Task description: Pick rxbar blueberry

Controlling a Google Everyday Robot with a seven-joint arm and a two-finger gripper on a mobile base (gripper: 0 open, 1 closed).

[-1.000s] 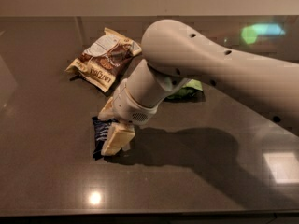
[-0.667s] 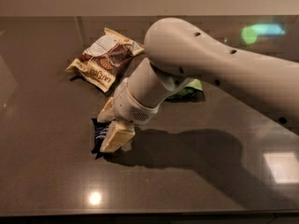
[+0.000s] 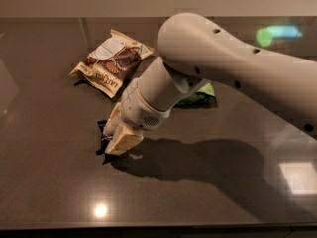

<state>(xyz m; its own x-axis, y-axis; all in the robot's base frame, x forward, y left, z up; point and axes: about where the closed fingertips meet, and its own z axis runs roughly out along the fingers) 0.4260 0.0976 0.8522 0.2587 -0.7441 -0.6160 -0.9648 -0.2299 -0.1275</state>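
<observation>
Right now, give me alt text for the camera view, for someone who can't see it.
A white robot arm extends in from the right, its hand down at a small dark blue rxbar blueberry lying on a dark glossy countertop. Behind them lie a brown-and-cream snack bag and a green pouch mostly hidden by the arm.

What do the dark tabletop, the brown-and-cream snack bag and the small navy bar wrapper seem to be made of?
The dark tabletop: likely polished stone or laminate; it mirrors lights. The brown-and-cream snack bag: probably glossy plastic film, crinkled. The small navy bar wrapper: seemingly thin film, mostly hidden under the cream gripper.
</observation>
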